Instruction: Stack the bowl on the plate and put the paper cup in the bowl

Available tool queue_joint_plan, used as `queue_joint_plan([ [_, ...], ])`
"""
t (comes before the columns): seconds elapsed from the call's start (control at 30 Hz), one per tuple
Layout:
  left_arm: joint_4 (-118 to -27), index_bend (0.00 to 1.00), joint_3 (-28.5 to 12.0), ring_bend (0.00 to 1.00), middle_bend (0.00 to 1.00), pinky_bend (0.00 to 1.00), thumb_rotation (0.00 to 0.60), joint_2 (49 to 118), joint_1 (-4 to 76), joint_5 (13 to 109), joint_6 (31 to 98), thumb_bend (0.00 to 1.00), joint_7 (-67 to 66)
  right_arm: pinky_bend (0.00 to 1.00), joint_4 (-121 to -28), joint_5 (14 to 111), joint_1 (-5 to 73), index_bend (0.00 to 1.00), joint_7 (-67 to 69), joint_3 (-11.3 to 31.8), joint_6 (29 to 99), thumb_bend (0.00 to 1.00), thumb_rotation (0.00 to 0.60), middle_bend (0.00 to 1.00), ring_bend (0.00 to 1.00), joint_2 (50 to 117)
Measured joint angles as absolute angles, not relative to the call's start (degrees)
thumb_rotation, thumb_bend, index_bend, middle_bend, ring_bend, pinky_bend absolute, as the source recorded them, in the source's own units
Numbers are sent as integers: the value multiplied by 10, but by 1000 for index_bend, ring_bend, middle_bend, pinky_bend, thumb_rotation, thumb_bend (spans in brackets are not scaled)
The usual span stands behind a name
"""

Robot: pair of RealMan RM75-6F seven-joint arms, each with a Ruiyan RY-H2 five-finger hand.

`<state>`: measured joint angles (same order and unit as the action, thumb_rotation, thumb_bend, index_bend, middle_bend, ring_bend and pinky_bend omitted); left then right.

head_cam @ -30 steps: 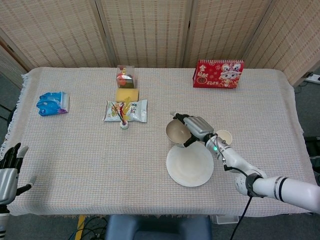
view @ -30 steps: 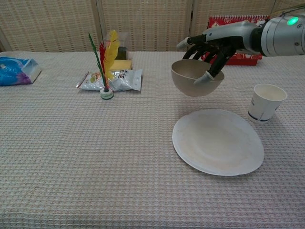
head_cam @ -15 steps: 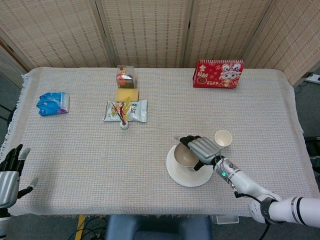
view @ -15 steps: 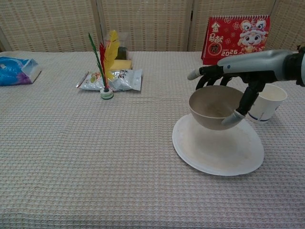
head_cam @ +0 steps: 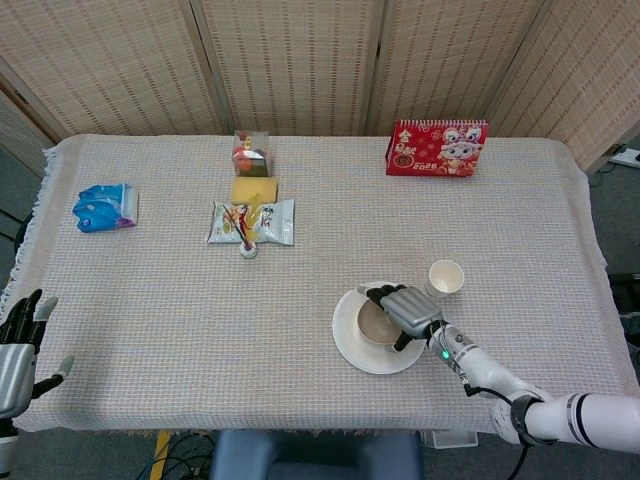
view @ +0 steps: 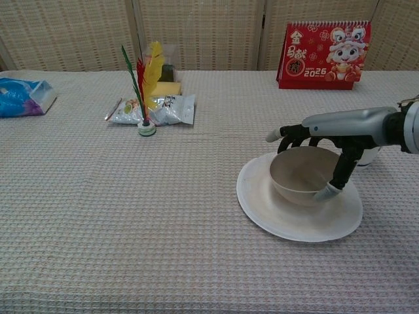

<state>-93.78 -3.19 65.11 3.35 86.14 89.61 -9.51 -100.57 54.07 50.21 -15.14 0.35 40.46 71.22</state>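
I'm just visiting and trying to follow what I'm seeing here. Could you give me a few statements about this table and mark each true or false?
1. The bowl sits on the plate. True.
2. The paper cup is inside the bowl. False: it stands on the table beside the plate.
3. The right hand holds the bowl's rim. True.
4. The left hand holds the blue packet. False: it holds nothing, at the table's near edge.

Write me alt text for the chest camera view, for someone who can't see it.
The robot's right hand grips a beige bowl sitting on a white plate on a woven tablecloth. A red 2026 desk calendar stands behind; a feather shuttlecock and snack packet lie to the left.
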Motion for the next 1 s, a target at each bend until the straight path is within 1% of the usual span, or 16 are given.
queue_joint_plan([
  [0.07,-939,0,-32,0,0,259,600,650,33,861,896,314,-96,425,-997,541,503,0,-146,2,394,188,600,107,152,717],
  [0.13,-940,0,-32,0,0,259,600,650,32,862,898,314,-96,368,-993,544,505,0,-143,0,384,162,600,63,116,717],
  [0.2,-940,0,-32,0,0,259,600,650,32,863,899,314,-95,250,-993,545,508,0,-143,-3,373,129,600,11,45,713],
  [0.27,-939,0,-32,0,0,259,600,649,31,864,901,314,-95,165,-996,543,514,0,-142,-5,357,109,600,0,6,703],
  [0.4,-938,0,-32,0,0,259,600,651,32,864,899,314,-96,66,-1012,544,520,0,-135,-4,348,95,600,0,0,677],
  [0.5,-937,0,-32,0,0,259,600,652,33,863,896,314,-97,17,-1029,550,521,0,-129,-1,349,90,600,0,0,654],
  [0.6,-937,0,-33,0,0,259,600,653,34,862,894,314,-99,0,-1048,556,521,0,-121,4,352,87,600,0,0,628],
  [0.8,-938,0,-33,0,0,259,600,654,33,863,896,314,-101,0,-1083,576,513,0,-91,19,359,87,600,0,0,580],
  [1.0,-936,0,-33,0,0,259,600,655,33,863,896,315,-104,0,-1113,624,479,0,-56,37,408,87,600,0,0,523],
])
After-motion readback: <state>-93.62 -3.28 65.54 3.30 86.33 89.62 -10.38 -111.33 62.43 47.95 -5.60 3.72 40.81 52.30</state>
